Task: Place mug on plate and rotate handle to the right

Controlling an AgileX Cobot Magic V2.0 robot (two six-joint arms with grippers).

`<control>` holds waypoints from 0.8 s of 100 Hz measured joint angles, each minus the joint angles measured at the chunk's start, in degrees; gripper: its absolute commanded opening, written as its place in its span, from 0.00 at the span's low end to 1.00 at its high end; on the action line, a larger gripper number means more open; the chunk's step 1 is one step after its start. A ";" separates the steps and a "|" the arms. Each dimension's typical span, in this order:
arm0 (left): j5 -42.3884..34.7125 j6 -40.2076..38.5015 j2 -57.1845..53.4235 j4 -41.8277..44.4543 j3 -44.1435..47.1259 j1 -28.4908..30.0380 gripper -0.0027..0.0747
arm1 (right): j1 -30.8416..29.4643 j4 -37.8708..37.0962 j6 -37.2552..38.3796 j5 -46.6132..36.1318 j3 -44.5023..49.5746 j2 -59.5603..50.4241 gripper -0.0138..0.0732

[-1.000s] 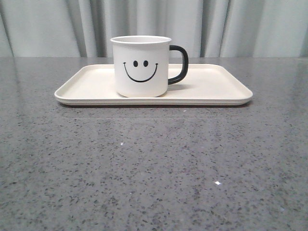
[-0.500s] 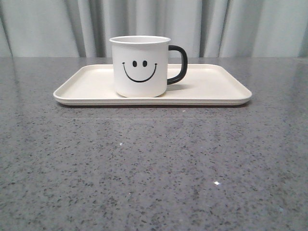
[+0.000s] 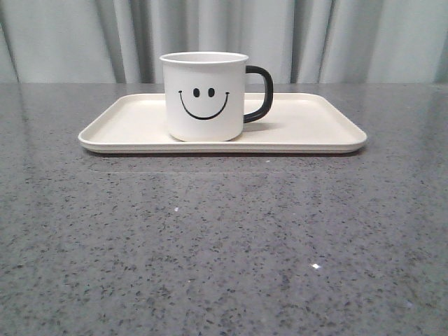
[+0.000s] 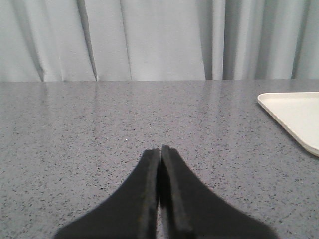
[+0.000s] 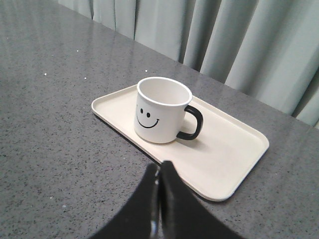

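The white mug (image 3: pixel 204 98) with a black smiley face stands upright on the cream plate (image 3: pixel 308 129). Its black handle (image 3: pixel 260 94) points to the right. The mug also shows in the right wrist view (image 5: pixel 161 110), on the plate (image 5: pixel 234 154), with its handle (image 5: pixel 192 124) visible. My right gripper (image 5: pixel 160 167) is shut and empty, held back from the plate's near rim. My left gripper (image 4: pixel 160 150) is shut and empty over bare table; only a corner of the plate (image 4: pixel 294 112) shows in its view. Neither gripper shows in the front view.
The grey speckled table (image 3: pixel 224 238) stretches in front of the plate. Pale curtains (image 3: pixel 350 38) hang behind the table's far edge.
The mug and plate shift only a few pixels in the front view. Nothing else has visibly changed.
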 measured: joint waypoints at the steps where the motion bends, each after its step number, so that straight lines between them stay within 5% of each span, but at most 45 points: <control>1: 0.00 0.00 0.00 0.00 0.00 0.00 0.01 | 0.00 0.00 0.00 0.00 0.00 0.00 0.08; 80: 0.04 0.00 0.00 0.00 0.00 0.00 0.01 | 0.00 0.04 0.04 -4.42 1.41 0.00 0.08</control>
